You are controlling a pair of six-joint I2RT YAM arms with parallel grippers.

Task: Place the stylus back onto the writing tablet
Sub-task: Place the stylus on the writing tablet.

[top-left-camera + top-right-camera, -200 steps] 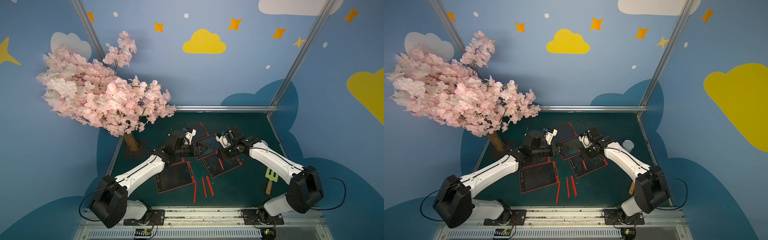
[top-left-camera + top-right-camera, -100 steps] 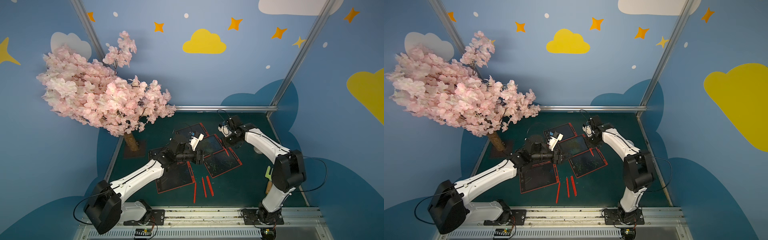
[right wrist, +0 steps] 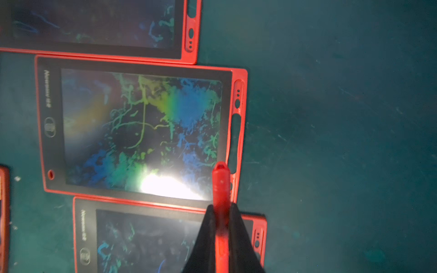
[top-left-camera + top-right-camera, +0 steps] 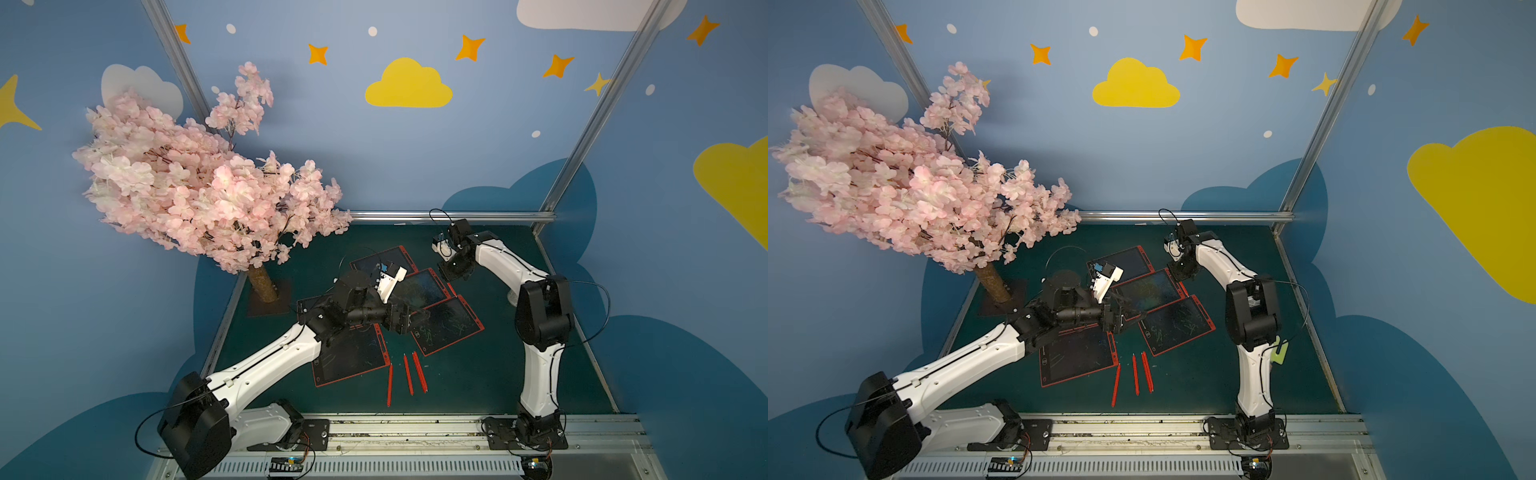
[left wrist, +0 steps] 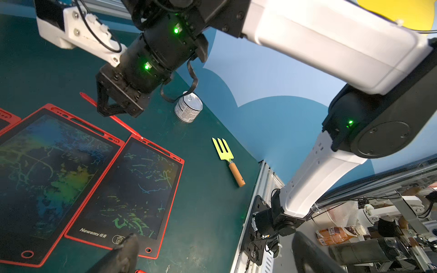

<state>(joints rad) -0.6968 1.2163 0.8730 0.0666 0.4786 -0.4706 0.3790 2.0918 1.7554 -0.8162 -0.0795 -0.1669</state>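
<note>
Pinches the red stylus (image 3: 220,182) in the right gripper (image 3: 221,207), jaws closed flat on the shaft, with a blunt-looking end poking out past the fingertips. Carries it low and close to level over the green mat (image 4: 478,374); cannot tell whether it touches anything below.

Hangs right at the slotted edge of the middle writing tablet (image 3: 142,130). From the right wrist view, sets the free end just beside the long slot (image 3: 235,141), on the screen side. From the left wrist view, places the shaft just outside that same edge, with the thinner end reaching toward the corner of the neighbouring tablet (image 5: 132,189). Runs its long axis roughly parallel to the slot in both views. Probably calls for only a slight sideways nudge and a drop, with no turning. Cannot say for sure which end is the writing tip.

Leaves the left gripper (image 4: 419,320) spread wide and empty, over the neighbouring tablet's far end, away from the slots, so clearly the less handy arm here.

Leaves three spare styluses (image 4: 407,374) on the mat, close together.
</note>
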